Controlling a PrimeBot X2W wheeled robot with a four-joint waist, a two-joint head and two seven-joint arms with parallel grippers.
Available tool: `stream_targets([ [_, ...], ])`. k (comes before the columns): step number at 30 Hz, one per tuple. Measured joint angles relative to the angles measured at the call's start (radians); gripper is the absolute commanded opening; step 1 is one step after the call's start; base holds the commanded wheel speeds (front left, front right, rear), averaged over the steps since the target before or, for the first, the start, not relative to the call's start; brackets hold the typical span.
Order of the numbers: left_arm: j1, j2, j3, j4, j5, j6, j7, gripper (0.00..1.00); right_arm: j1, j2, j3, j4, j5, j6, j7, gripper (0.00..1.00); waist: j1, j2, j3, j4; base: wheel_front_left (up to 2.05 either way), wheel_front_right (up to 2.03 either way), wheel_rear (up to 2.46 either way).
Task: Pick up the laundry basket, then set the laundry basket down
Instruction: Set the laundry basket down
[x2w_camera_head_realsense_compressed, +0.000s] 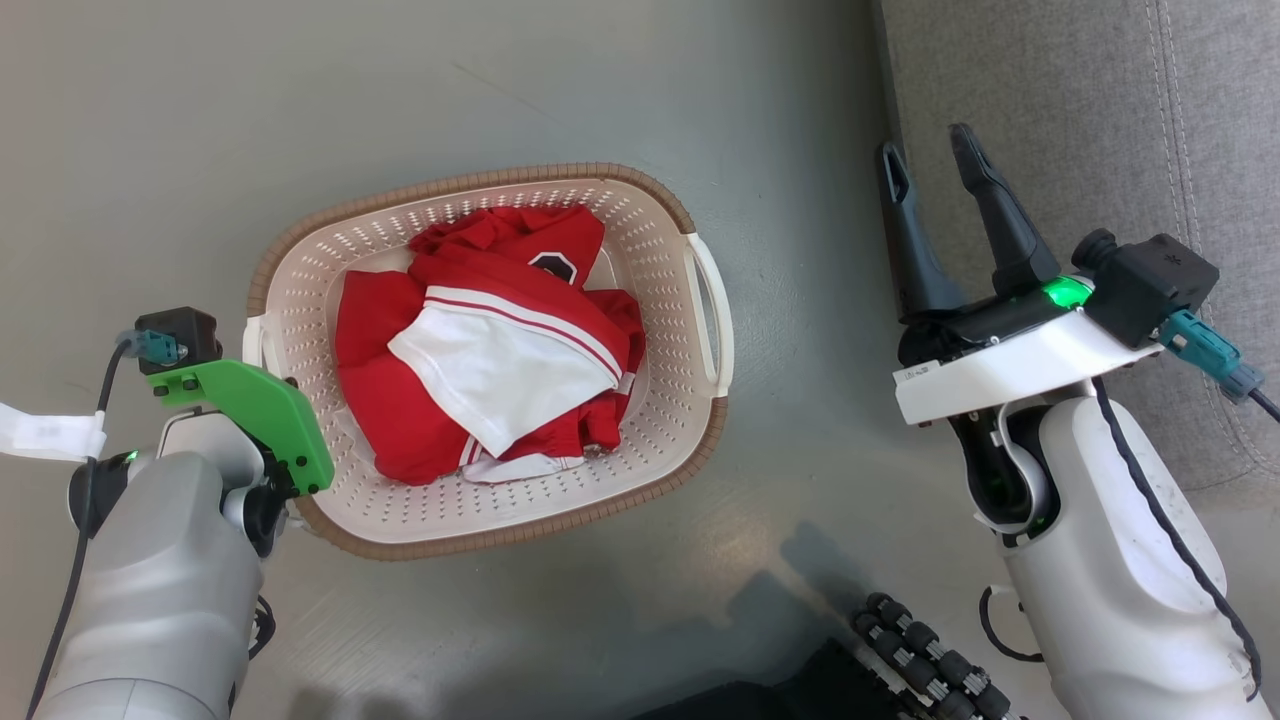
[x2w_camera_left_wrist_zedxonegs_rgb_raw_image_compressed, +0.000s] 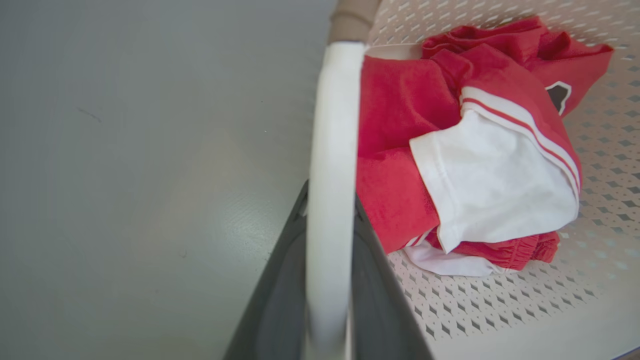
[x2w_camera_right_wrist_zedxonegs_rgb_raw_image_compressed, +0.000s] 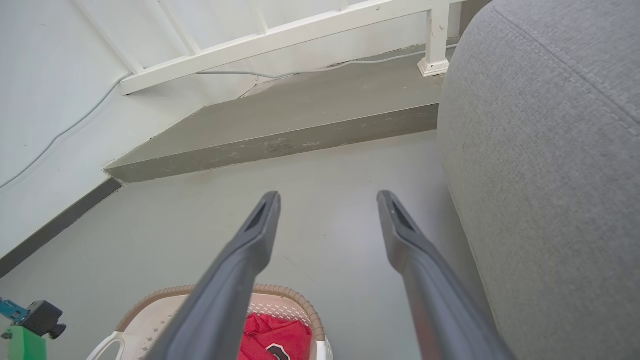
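Floor (x2w_camera_head_realsense_compressed: 600, 80): smooth grey, slight sheen, faint scuffs. Sofa (x2w_camera_head_realsense_compressed: 1080, 120) at far right: grey woven fabric, rounded edge, stitched seams. Raised step (x2w_camera_right_wrist_zedxonegs_rgb_raw_image_compressed: 280, 130) at far end: darker grey, flat top, scuffed front face. White railing (x2w_camera_right_wrist_zedxonegs_rgb_raw_image_compressed: 280, 35) above it, square-sectioned bars.

Laundry basket (x2w_camera_head_realsense_compressed: 640, 430): on or low over floor, left of sofa, between both arms, left end under left wrist. Contact with floor not judged from these views. Rounded-rectangular, cream plastic, walls and bottom pierced with rows of small diamond holes. Brown woven-look band round rim. White looped handle (x2w_camera_head_realsense_compressed: 712, 310) on right side. Inside: crumpled clothes (x2w_camera_head_realsense_compressed: 500, 370), red fabric with white stripes, a white panel on top, a dark badge toward far end.

Left arm (x2w_camera_head_realsense_compressed: 150, 580): grey shell, at near left, wrist bent in toward basket's left end, flat green bracket (x2w_camera_head_realsense_compressed: 260, 410) covering wrist. Left claw (x2w_camera_left_wrist_zedxonegs_rgb_raw_image_compressed: 331, 200): closed on left handle (x2w_camera_left_wrist_zedxonegs_rgb_raw_image_compressed: 332, 125), a smooth white bar, with one dark finger pressed to each side, one over floor, the other over basket's inside.

Right arm (x2w_camera_head_realsense_compressed: 1120, 560): white shell, at near right, clear of basket, angled toward far end beside sofa. Right claw (x2w_camera_head_realsense_compressed: 925, 142): spread wide, holding nothing. Two long dark tapered fingers (x2w_camera_head_realsense_compressed: 1000, 220) with hollow tips, well apart from basket.
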Motion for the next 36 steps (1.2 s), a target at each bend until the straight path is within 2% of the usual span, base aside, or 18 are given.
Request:
stream_targets([
  [4,-0.004,0.002,-0.009,0.003,0.000,0.000,0.000,0.00,-0.006,0.000,0.001,0.000,0.000,0.000,0.000,1.00,0.0000,0.0000,0.003,0.000,0.00,0.00,0.00],
  [7,-0.013,0.003,-0.013,0.004,0.000,0.000,-0.004,0.49,-0.014,0.000,0.001,0.000,0.000,-0.001,0.000,1.00,0.0000,0.0000,0.004,0.000,0.00,0.00,0.00],
  [8,-0.017,0.004,-0.013,0.004,0.000,0.000,-0.007,0.95,-0.014,0.000,0.001,0.000,0.000,-0.001,0.000,1.00,0.0000,0.0000,0.005,0.000,0.00,0.00,0.00],
  [9,-0.020,0.004,-0.013,0.004,0.000,0.000,-0.009,1.00,-0.014,0.000,0.001,0.000,0.000,-0.001,0.000,1.00,0.0000,0.0000,0.005,0.000,0.00,0.00,0.00],
  [24,-0.025,0.003,-0.025,0.016,-0.001,0.000,-0.044,1.00,-0.015,0.000,0.003,0.017,0.000,-0.009,0.000,1.00,0.0000,0.0000,-0.013,0.007,0.00,0.00,0.00],
  [36,0.028,-0.003,-0.043,0.019,-0.011,0.000,-0.132,1.00,-0.015,0.000,0.008,0.058,0.007,-0.008,0.000,1.00,0.0000,0.0000,-0.108,0.013,0.00,0.00,0.00],
])
